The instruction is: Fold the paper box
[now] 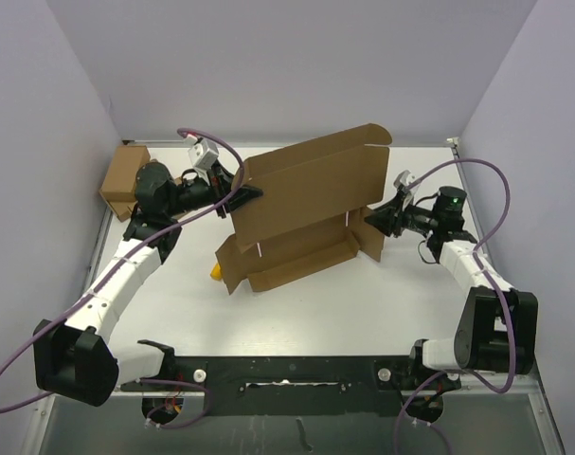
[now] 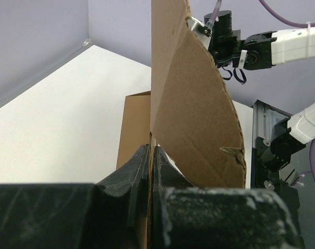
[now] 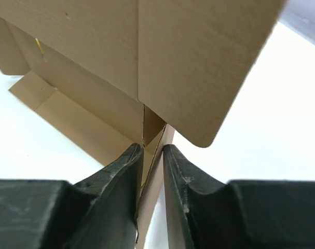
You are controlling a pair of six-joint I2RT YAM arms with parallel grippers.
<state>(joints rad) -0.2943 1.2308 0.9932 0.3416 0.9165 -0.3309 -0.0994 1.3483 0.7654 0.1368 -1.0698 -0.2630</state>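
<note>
Firmly left gripper [image 2: 151,149] clamps the paper box [image 1: 311,190] near a small box [image 1: 124,176]; right gripper [image 3: 152,148], ajar, straddles its flap [image 1: 370,239].

Tbl [image 1: 296,322]: white, flat, matte, takes up most of top view. Walls [image 1: 268,66]: pale lavender, on far, L and R sides, meeting tbl at far edge. Small brown cardboard box [image 1: 124,180] in far-L corner, against L wall; may be more than one pc, can't tell. Small yellow obj [image 1: 215,272] on tbl, L of ctr, only a bit showing, shape unclear. Black rail [image 1: 296,370] along near edge of tbl. Grey metal shelf [image 1: 268,427] below rail, at bottom of view.
</note>
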